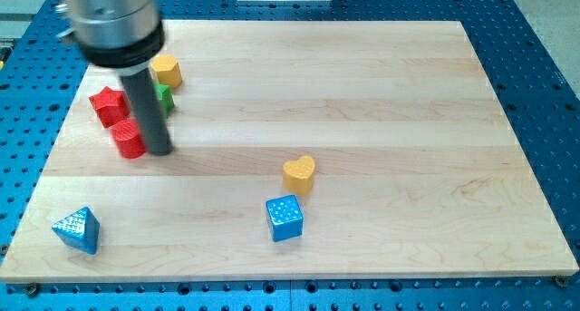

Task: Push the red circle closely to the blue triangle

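Note:
The red circle (129, 140) lies at the view's left on the wooden board (362, 93). My tip (159, 151) stands right against its right side. The blue triangle (77, 230) sits near the board's bottom left corner, well below and left of the red circle. The rod rises from the tip to a wide grey cylinder at the view's top left.
A red star (108, 105) lies just above the red circle. A green block (164, 98) is partly hidden behind the rod, with a yellow block (167, 72) above it. A yellow heart (299, 174) and a blue cube (285, 218) sit near the bottom middle.

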Tool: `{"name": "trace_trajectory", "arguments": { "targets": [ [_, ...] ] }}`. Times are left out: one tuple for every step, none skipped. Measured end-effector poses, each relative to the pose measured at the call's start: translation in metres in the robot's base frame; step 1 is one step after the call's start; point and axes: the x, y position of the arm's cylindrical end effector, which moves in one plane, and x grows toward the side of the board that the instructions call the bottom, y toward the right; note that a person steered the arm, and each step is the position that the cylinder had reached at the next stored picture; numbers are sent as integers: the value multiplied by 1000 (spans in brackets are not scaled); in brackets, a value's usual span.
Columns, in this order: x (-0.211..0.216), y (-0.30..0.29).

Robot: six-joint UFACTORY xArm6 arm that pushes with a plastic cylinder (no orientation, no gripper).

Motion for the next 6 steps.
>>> {"name": "trace_trajectory", "arguments": {
  "targets": [
    [-38, 13],
    [-39, -44],
    [20, -73],
    [66, -72],
    [24, -72],
    [-7, -57]
  ]
}}
